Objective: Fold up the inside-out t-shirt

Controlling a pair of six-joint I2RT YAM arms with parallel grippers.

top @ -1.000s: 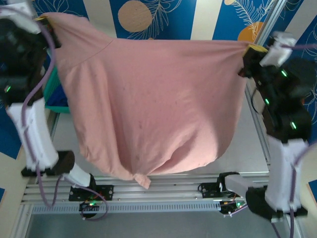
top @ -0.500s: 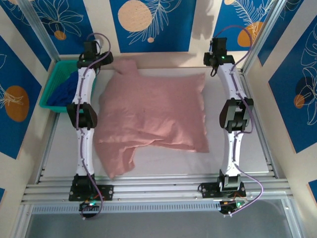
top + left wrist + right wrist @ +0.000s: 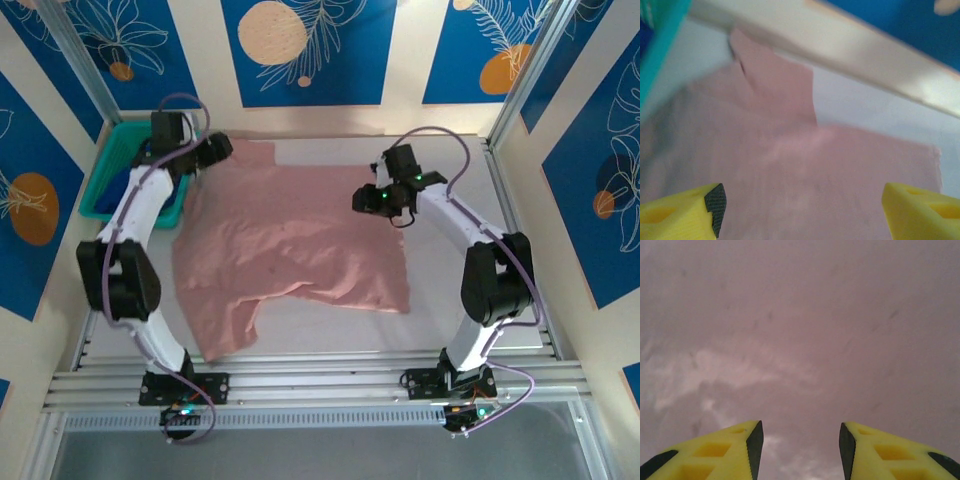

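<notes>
Top external view shows the dusty-pink, soft cotton short-sleeved t-shirt [image 3: 290, 245] lying rumpled on the grey tabletop [image 3: 330, 335], spread between both end effectors. The left end effector [image 3: 213, 150] is over the shirt's far corner, fingers wide apart and empty. The right end effector [image 3: 368, 198] has its fingers apart, with cloth directly beneath and nothing gripped.

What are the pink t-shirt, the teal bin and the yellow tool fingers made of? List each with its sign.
T-shirt: soft matte knit fabric, probably cotton; it lies limp and wrinkled. Bin: likely rigid plastic, uniform teal walls. Tool fingers: seemingly moulded yellow plastic, matte, with dark pads.
</notes>
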